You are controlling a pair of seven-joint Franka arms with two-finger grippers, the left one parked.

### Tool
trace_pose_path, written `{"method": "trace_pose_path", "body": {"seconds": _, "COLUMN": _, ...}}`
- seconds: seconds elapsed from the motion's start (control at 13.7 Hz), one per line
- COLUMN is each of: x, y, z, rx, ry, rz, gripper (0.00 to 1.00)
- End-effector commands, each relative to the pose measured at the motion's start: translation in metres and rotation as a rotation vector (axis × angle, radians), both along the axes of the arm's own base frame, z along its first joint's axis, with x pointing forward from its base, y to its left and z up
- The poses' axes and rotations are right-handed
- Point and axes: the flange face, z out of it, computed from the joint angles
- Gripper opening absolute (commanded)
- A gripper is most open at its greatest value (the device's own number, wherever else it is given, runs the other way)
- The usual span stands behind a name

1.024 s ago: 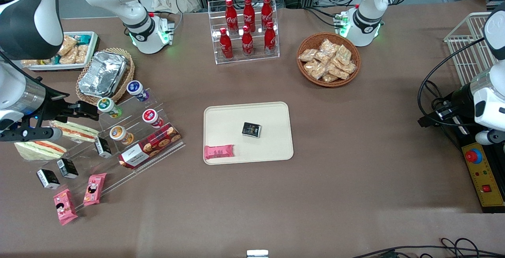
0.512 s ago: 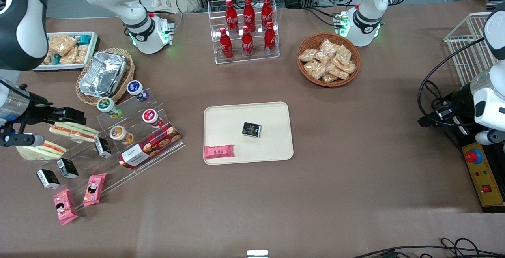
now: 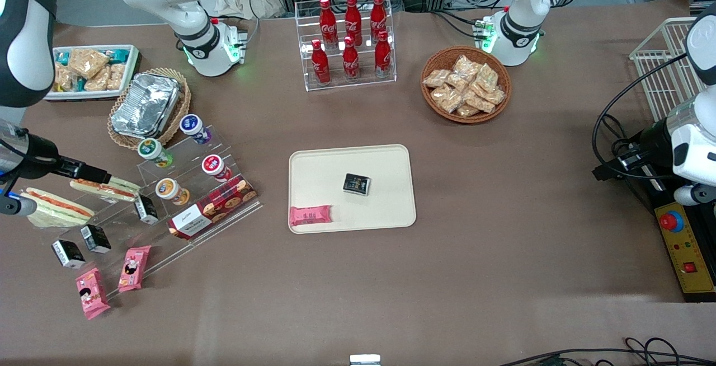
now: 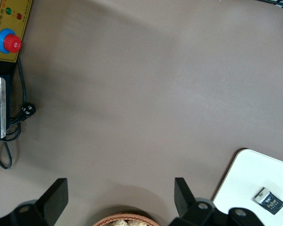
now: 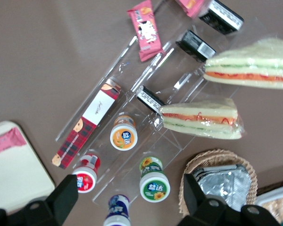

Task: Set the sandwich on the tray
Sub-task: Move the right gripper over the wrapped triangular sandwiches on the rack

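Two wrapped wedge sandwiches lie at the working arm's end of the table. One sandwich (image 3: 106, 188) (image 5: 200, 118) rests on the clear stepped shelf. The other sandwich (image 3: 53, 207) (image 5: 252, 63) lies beside it, nearer the front camera. My right gripper (image 3: 98, 174) (image 5: 129, 202) hovers open and empty high above the yogurt cups, touching nothing. The cream tray (image 3: 319, 176) (image 5: 14, 174) (image 4: 254, 179) sits mid-table, holding a pink snack bar (image 3: 310, 215) and a small black box (image 3: 357, 184).
The clear shelf (image 3: 184, 209) holds yogurt cups (image 3: 168, 189), a cookie box (image 3: 212, 206), black boxes and pink packets. A foil container (image 3: 145, 103) in a wicker basket and a white snack tray (image 3: 92, 72) are close by. A cola rack (image 3: 349, 41) and a snack basket (image 3: 465, 83) stand farther away.
My right gripper has drawn back toward the working arm's end and is high over the yogurt cups. The sandwiches and tray have not moved.
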Motion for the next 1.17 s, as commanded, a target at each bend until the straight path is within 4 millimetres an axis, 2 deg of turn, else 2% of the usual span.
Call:
{"method": "trace_pose_path", "body": {"seconds": 0.0, "x": 0.004, "y": -0.002, "z": -0.002, "rx": -0.006, "ry": -0.004, "rz": -0.071, "gripper": 0.99}}
{"method": "trace_pose_path", "body": {"seconds": 0.07, "x": 0.005, "y": -0.003, "z": -0.004, "rx": -0.007, "ry": 0.001, "rz": -0.082, "gripper": 0.99}}
{"method": "trace_pose_path", "body": {"seconds": 0.22, "x": 0.005, "y": -0.017, "z": -0.007, "rx": -0.004, "ry": 0.004, "rz": -0.079, "gripper": 0.99}}
{"method": "trace_pose_path", "body": {"seconds": 0.66, "x": 0.006, "y": -0.015, "z": -0.006, "rx": -0.004, "ry": -0.001, "rz": -0.09, "gripper": 0.98}}
{"method": "trace_pose_path", "body": {"seconds": 0.8, "x": 0.008, "y": -0.018, "z": -0.011, "rx": -0.005, "ry": 0.005, "rz": -0.102, "gripper": 0.96}}
{"method": "trace_pose_path", "body": {"seconds": 1.1, "x": 0.011, "y": -0.016, "z": -0.014, "rx": -0.024, "ry": -0.005, "rz": -0.285, "gripper": 0.96}}
